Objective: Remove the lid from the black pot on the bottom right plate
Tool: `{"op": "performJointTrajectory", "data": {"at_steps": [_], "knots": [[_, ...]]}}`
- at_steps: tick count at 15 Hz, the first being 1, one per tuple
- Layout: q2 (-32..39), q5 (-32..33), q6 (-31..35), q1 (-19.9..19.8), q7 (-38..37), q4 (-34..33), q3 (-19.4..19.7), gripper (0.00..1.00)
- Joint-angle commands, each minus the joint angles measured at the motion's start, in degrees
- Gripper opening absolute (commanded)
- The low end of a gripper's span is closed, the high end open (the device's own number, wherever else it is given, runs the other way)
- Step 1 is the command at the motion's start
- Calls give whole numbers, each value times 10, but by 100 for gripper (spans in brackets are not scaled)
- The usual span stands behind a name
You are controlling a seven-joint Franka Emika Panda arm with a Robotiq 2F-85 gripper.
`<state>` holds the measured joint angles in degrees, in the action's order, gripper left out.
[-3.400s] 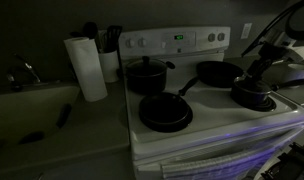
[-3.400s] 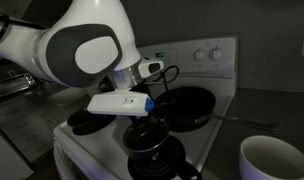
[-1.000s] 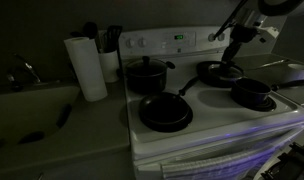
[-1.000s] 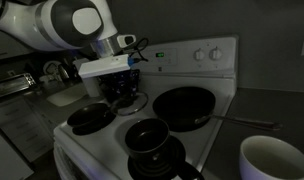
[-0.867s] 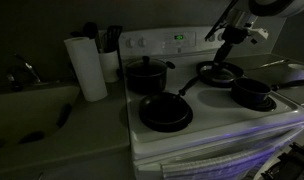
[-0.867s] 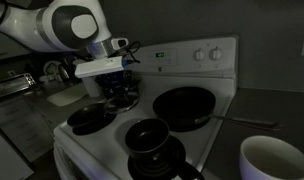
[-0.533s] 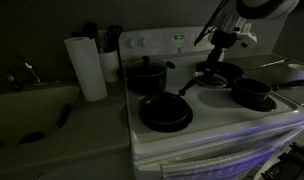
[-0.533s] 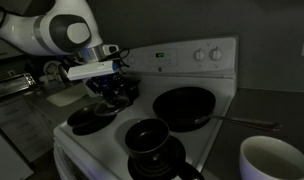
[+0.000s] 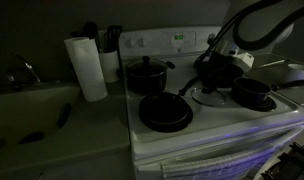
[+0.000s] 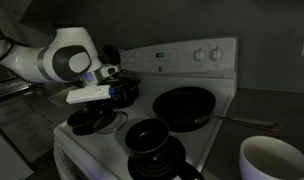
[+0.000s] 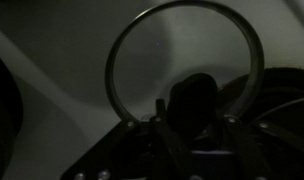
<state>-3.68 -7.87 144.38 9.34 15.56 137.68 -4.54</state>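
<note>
The small black pot (image 9: pixel 254 93) (image 10: pixel 147 136) stands uncovered on the stove's front burner, and the plate under it is mostly covered. My gripper (image 9: pixel 213 78) (image 10: pixel 116 97) (image 11: pixel 192 122) is shut on the dark knob of the see-through lid (image 9: pixel 207 96) (image 10: pixel 109 121) (image 11: pixel 182 60). The lid hangs low over the white stove top, apart from the pot and between the burners. In the wrist view its dark rim rings a patch of white stove surface. The fingertips themselves are too dark to make out.
A taller black lidded pot (image 9: pixel 147 75) sits at the back. Two black frying pans (image 9: pixel 165 112) (image 9: pixel 219 71) hold the other burners. A paper towel roll (image 9: pixel 87 66) stands beside the stove, and a white cup (image 10: pixel 275 160) stands near one camera.
The arm has come down and across from above the small pot toward the stove's middle, lowering the lid close to the stove top. The small pot has not moved.
</note>
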Motion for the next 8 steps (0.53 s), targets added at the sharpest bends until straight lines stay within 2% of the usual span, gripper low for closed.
{"op": "performJointTrajectory", "data": {"at_steps": [1,8], "knots": [[12,3,56,-5,-32,38,-11,15],[23,48,69,-18,-73,55,-6,15]]}}
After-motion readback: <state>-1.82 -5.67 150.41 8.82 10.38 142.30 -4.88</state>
